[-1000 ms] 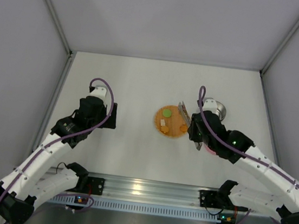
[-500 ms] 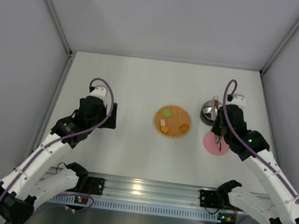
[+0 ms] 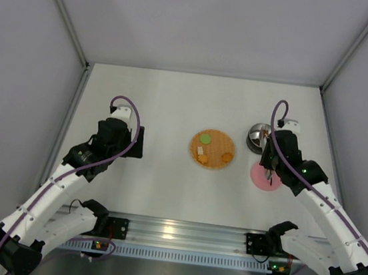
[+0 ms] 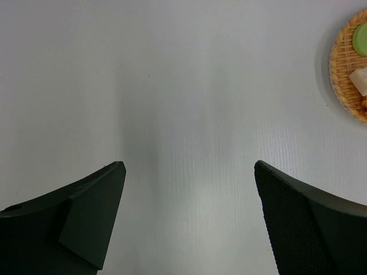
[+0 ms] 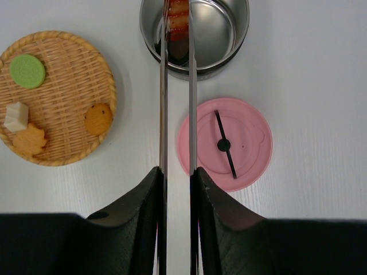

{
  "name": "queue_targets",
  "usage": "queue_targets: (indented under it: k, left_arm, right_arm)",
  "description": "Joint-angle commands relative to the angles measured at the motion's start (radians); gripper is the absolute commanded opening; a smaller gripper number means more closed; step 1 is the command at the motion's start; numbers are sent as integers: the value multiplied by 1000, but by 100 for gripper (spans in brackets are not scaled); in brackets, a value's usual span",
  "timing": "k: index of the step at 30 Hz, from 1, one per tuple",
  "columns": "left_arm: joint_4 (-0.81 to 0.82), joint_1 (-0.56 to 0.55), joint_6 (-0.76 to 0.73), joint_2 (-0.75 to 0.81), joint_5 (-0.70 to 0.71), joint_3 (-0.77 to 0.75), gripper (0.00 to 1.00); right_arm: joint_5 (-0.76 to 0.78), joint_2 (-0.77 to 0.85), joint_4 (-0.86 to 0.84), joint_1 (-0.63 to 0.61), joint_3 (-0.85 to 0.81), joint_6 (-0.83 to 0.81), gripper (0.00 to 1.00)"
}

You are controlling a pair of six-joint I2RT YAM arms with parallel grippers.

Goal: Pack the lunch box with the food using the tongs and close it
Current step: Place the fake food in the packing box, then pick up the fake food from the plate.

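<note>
My right gripper (image 5: pixel 177 172) is shut on the thin silver tongs (image 5: pixel 163 114), whose two arms reach forward over the lunch box (image 5: pixel 226 34), a shiny steel bowl. A red-brown piece of food (image 5: pixel 177 14) sits between the tong tips inside the bowl, with a dark shape just under it. The pink lid (image 5: pixel 241 143) lies flat on the table beside the tongs. More food stays on the woven plate (image 5: pixel 69 156): a green disc (image 5: pixel 27 70), a pale cube (image 5: pixel 16 116), an orange leaf shape (image 5: pixel 28 141) and a round orange piece (image 5: pixel 98 118). My left gripper (image 4: pixel 189 172) is open over bare table.
In the top view the orange plate (image 3: pixel 211 159) lies mid-table, with the bowl (image 3: pixel 259 134) and the pink lid (image 3: pixel 259 179) to its right under the right arm. The left arm (image 3: pixel 113 139) rests well to the left. Grey walls enclose the table on three sides.
The right arm has swung from the plate's right edge over to the bowl, carrying the tongs. Over the last half second it only settled slightly. The left arm has not moved.
</note>
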State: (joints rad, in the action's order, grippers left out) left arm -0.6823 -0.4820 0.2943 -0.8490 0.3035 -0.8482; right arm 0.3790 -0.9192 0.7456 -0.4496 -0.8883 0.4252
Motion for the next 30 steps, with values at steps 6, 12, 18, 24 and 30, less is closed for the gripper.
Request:
queue_targets:
  k: [6,12,18,24,30]
  left_arm:
    - [23,-7,6,7,0,8,99]
    - [21,-7,6,5,0,8,99]
    - [21,-7,6,4,-1,8,99]
    - [23,-6,6,-1,2,9,99]
    - [21,-6,6,-2,5,9,99]
  right_arm:
    - [-12,5,-55,31,11,-23,38]
    - [-22,9,-54,32,5,-25,44]
    - [-138,32,-48,23,-15,-17,43]
    - [-135,16,-52,-168,-54,49,42]
    - [-135,-58,-112,-335,-51,113,41]
